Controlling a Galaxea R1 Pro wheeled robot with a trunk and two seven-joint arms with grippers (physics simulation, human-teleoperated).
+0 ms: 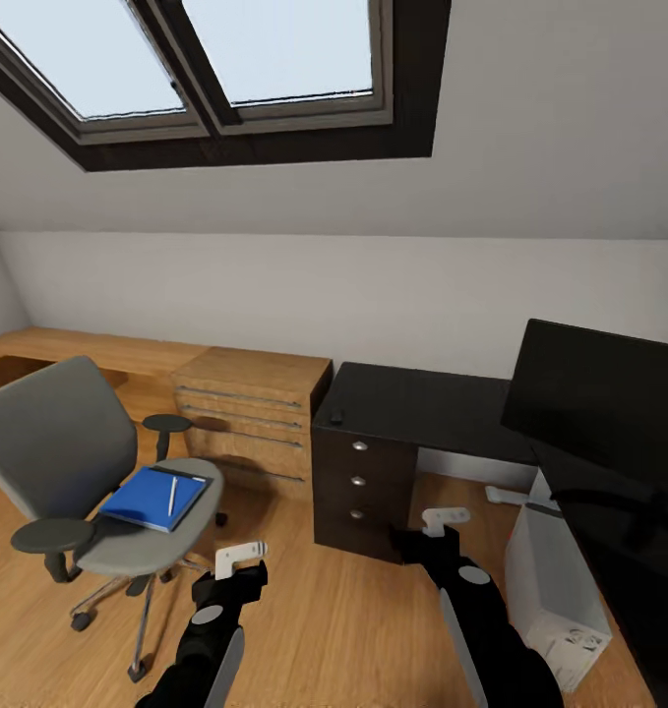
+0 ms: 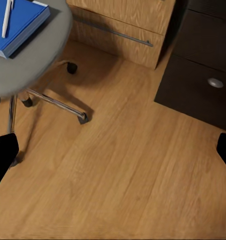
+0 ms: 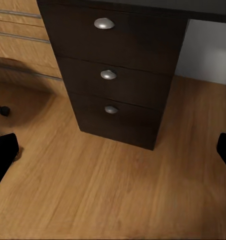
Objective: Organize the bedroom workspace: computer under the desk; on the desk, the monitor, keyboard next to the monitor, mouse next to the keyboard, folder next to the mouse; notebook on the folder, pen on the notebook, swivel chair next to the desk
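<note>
The grey swivel chair (image 1: 53, 447) stands at the left on the wooden floor. On its seat lies the blue folder (image 1: 154, 498) with the pale pen (image 1: 172, 495) on top; both also show in the left wrist view, folder (image 2: 20, 22) and pen (image 2: 7, 17). The black desk (image 1: 422, 403) with its drawer unit (image 1: 358, 482) is ahead. A tiny black mouse (image 1: 336, 417) sits on its near corner. The monitor (image 1: 599, 398) stands at the right, with the white computer (image 1: 560, 590) below it. My left gripper (image 1: 240, 562) and right gripper (image 1: 442, 519) hover open and empty over the floor. Keyboard and notebook are out of view.
A light wooden drawer chest (image 1: 250, 413) stands between the chair and the desk's drawer unit (image 3: 117, 75). The chair's chrome wheeled base (image 2: 53, 102) spreads over the floor near my left arm. A small white object (image 1: 506, 495) lies on the floor under the desk.
</note>
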